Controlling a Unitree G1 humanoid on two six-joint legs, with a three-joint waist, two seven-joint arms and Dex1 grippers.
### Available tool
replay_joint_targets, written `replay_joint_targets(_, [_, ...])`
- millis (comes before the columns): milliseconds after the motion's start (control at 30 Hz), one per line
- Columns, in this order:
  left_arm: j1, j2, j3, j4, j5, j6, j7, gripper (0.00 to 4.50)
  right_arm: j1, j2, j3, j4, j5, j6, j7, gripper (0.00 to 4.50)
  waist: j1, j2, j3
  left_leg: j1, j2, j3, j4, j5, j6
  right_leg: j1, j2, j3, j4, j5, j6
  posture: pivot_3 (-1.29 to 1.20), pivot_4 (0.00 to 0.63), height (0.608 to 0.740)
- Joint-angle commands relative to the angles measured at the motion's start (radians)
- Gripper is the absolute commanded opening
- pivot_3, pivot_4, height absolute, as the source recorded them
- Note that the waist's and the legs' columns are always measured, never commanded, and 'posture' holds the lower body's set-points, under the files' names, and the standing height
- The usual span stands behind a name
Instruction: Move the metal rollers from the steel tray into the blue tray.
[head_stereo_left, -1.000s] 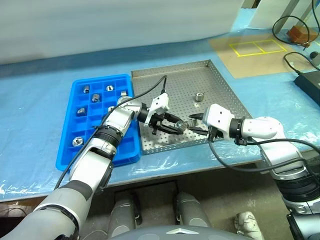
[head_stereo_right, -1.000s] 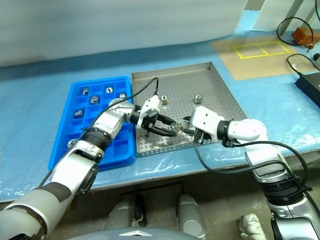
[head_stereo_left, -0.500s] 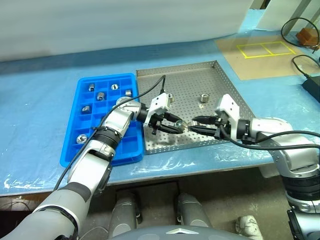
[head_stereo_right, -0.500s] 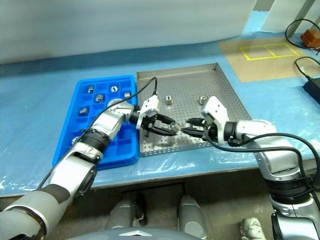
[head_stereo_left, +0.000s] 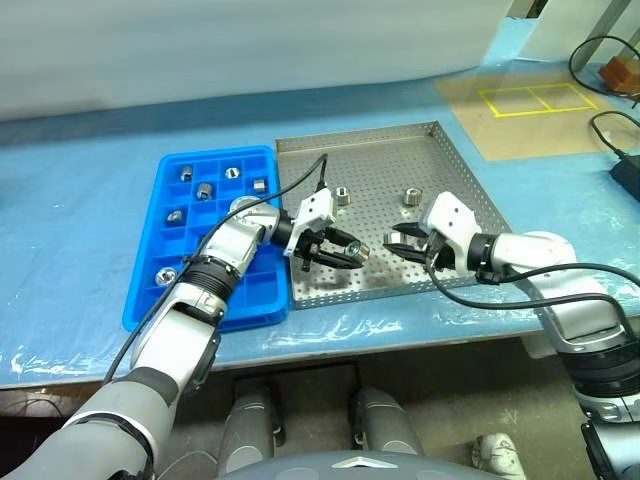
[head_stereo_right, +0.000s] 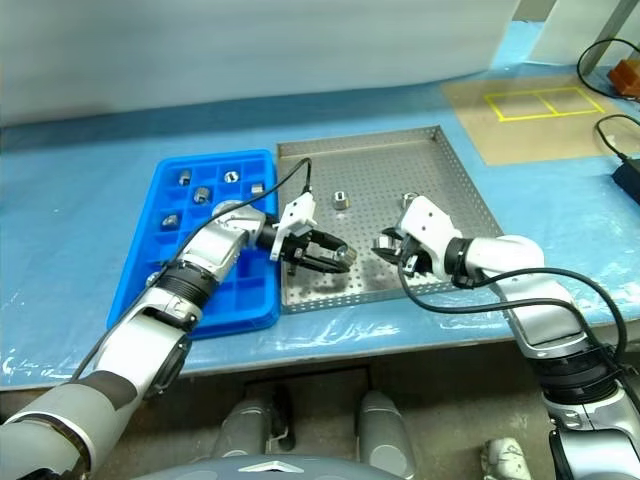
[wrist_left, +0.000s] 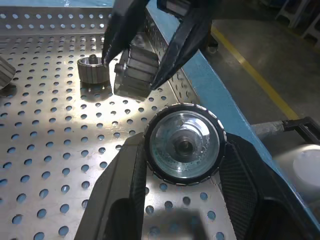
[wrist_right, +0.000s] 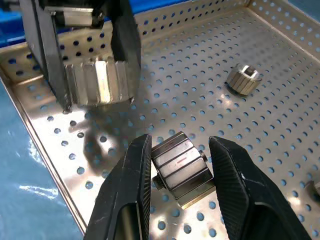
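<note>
Blue tray (head_stereo_left: 150, 290): six rollers (head_stereo_left: 204, 191) in separate compartments.
Steel tray (head_stereo_left: 376, 170): two loose rollers.
Left gripper (head_stereo_left: 352, 251): clamped on a roller.
Right gripper (head_stereo_left: 397, 240): clamped on a roller.

Bench surface: table (head_stereo_left: 80, 230) under wrinkled blue plastic sheet.
On it: blue tray (head_stereo_left: 150, 300) touching steel tray (head_stereo_left: 455, 165) side by side; brown board (head_stereo_left: 520, 125), yellow-taped, far right.
</note>
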Motion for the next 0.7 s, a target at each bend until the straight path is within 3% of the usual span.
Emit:
replay_joint_targets(33, [-0.003,0.003,0.006,-0.041,-0.006,-0.002,0.005,1.71,-0.007,0.0,-0.001,-0.004,-0.015,-0.048,0.002,1.4,-0.001,0.0,0.0,0.0,0.0,0.0,0.0,0.0,0.0,0.0,0.0,0.0,0.0,0.0,0.0,-0.38,0.15,0.74])
replay_joint_targets(300, [0.008,0.003,0.005,-0.057,-0.009,0.01,0.013,1.71,-0.005,0.01,0.095,0.148,-0.23,-0.246,-0.097,1.4,-0.002,0.0,0.0,0.0,0.0,0.001,0.0,0.0,0.0,0.0,0.0,0.0,0.001,0.0,0.0,-0.37,0.15,0.74])
replay_joint_targets(633, [0.011,0.001,0.002,-0.064,-0.008,0.016,0.012,1.71,0.013,0.051,0.079,0.213,-0.282,-0.339,-0.13,1.4,-0.003,0.0,0.0,0.0,0.0,0.001,0.001,0.0,0.0,-0.001,0.0,0.0,0.002,0.0,0.0,-0.38,0.15,0.74])
replay_joint_targets(667, [0.009,0.001,0.002,-0.063,-0.008,0.015,0.012,1.71,0.012,0.053,0.073,0.211,-0.273,-0.341,-0.123,2.1,-0.003,0.0,0.0,0.0,0.0,0.001,0.001,0.0,0.0,-0.001,0.0,0.0,0.002,0.0,0.0,-0.38,0.15,0.74])
replay_joint_targets(700, [0.007,0.002,0.002,-0.061,-0.008,0.014,0.012,1.71,0.009,0.057,0.066,0.211,-0.269,-0.337,-0.126,2.27,-0.003,0.0,0.0,0.0,0.0,0.001,0.001,0.0,0.0,-0.001,0.0,0.0,0.002,0.0,0.0,-0.38,0.15,0.74])
